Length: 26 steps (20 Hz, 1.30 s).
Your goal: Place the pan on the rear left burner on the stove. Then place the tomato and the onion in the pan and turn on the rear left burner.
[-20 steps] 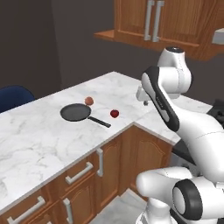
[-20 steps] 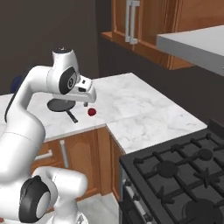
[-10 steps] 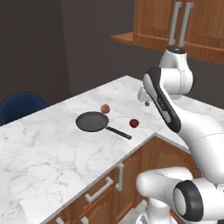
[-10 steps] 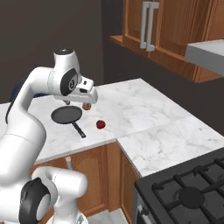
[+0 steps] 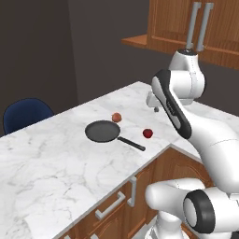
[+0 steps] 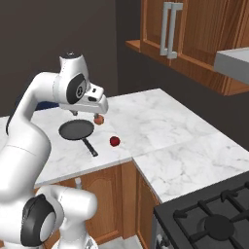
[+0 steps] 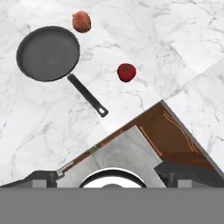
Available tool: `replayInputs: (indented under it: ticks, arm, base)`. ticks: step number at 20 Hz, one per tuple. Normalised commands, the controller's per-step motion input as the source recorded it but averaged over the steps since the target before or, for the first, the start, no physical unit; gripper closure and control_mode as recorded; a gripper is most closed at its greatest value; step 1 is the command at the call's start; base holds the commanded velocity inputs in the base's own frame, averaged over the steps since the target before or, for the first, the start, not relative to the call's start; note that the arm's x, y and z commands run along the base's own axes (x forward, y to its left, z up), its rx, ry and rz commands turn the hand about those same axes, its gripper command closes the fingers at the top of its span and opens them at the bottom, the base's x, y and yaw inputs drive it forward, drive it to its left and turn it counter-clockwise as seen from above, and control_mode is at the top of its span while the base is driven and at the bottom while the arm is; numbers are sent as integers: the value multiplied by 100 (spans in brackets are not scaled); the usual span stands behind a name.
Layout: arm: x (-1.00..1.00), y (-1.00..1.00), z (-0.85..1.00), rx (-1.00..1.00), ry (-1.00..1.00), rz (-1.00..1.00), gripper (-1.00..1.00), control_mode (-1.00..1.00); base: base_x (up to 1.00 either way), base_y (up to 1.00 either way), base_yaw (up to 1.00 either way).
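- Between the earlier pictures and this one the whole scene had slid across both base views, so the cameras had travelled with the base; the pan, the onion and the tomato kept their places relative to one another on the desk.
- The pan [image 5: 102, 131] lay flat on the white marble desk [image 5: 56, 172], its short dark handle reaching toward the desk's near edge.
- The onion [image 5: 116, 117] sat just beside the pan's far rim, apart from it by a thin gap as seen from the hand camera.
- The tomato [image 5: 147, 133] rested to the right of the pan, near the tip of the handle but not touching it, stem spot up.
- In the hand view the pan [image 7: 48, 53] lay at upper left, the onion [image 7: 82, 21] above its rim and the tomato [image 7: 126, 72] beside the handle.
- The claw [image 5: 153, 100] hung well above the desk, off to the right of the three things, with its fingers spread wide and nothing between them.
- From the right base view the claw [image 6: 99, 109] stood over the onion [image 6: 98, 119], with the pan [image 6: 76, 129] to its left and the tomato [image 6: 115, 141] nearer the desk's edge.
- The stove [image 6: 209, 219] showed at the lower right of that view, its black grates bare, well apart from the pan.
- Wooden cabinets [image 6: 194, 34] hung on the far wall, and a blue chair [image 5: 25, 114] stood behind the desk at the left.
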Motion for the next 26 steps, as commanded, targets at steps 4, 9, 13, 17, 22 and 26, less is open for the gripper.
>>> replayInputs:
  ticks: [4,9,13,17,22,26]
  arm:
    - [0,0,0,0,0,0,-100,100]
    - [0,0,0,0,0,0,-100,100]
    - [0,0,0,0,0,0,-100,100]
    - [0,0,0,0,0,1,-100,-100]
    - [0,28,-17,-3,1,23,-100,-100]
    - [2,37,-39,-12,10,33,-100,-100]
  base:
    - [0,0,0]
    - [0,0,0]
    - [0,0,0]
    - [0,0,0]
    - [0,0,0]
    - [0,0,0]
